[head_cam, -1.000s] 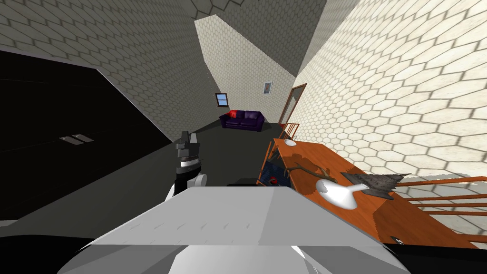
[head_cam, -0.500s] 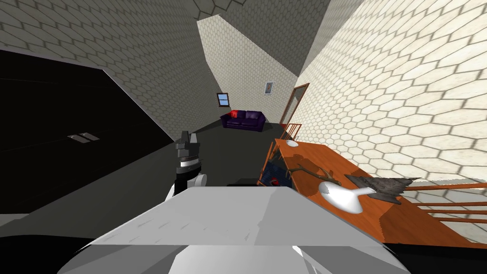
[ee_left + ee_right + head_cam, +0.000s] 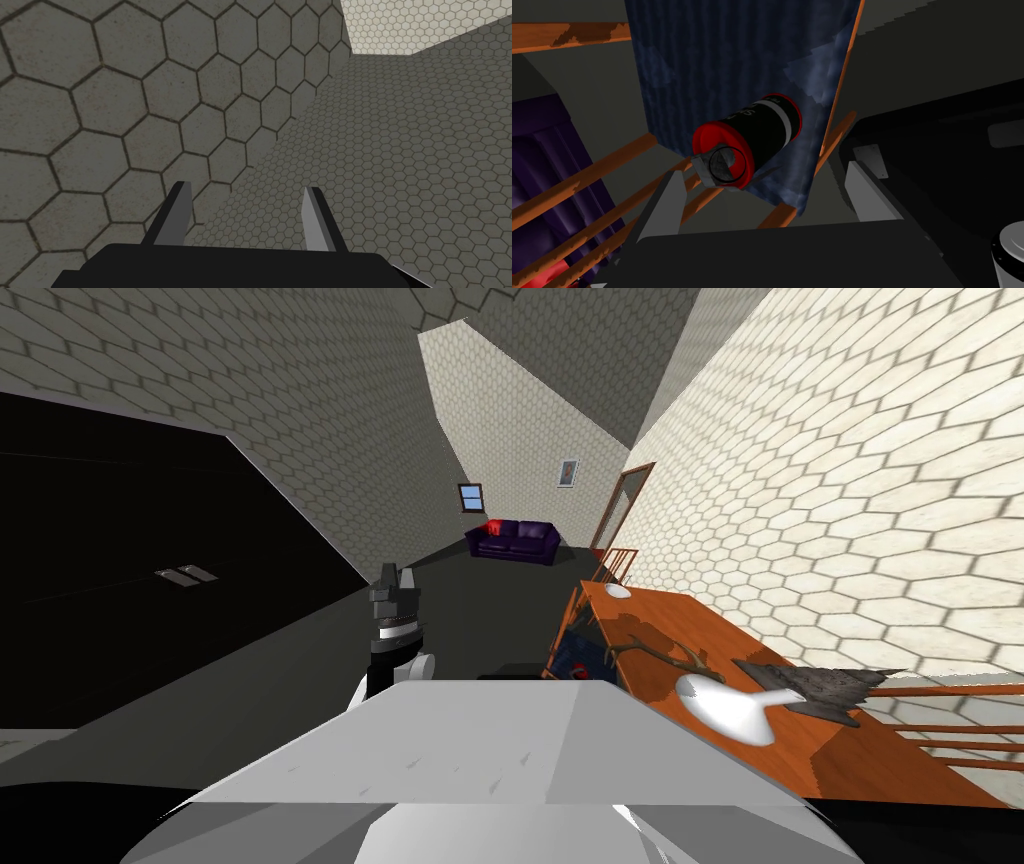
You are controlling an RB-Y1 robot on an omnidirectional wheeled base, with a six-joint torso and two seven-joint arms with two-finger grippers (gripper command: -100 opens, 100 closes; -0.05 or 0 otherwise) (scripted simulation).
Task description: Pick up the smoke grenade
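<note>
The smoke grenade [image 3: 747, 142], black with red ends, stands upright on the blue seat [image 3: 722, 60] of an orange chair [image 3: 587, 178]. It is just ahead of the right gripper [image 3: 764, 172], whose fingers stand spread wide and touch nothing. Since the earlier picture the orange table [image 3: 700, 628] and the white object [image 3: 730, 708] on it have slid rightward in the head view (my own turn, not theirs). The left gripper [image 3: 392, 586] keeps its place beside my chest, fingers apart and empty.

Smoke grenade [image 3: 747, 145] stands on chair [image 3: 732, 60], left of table [image 3: 700, 628].
</note>
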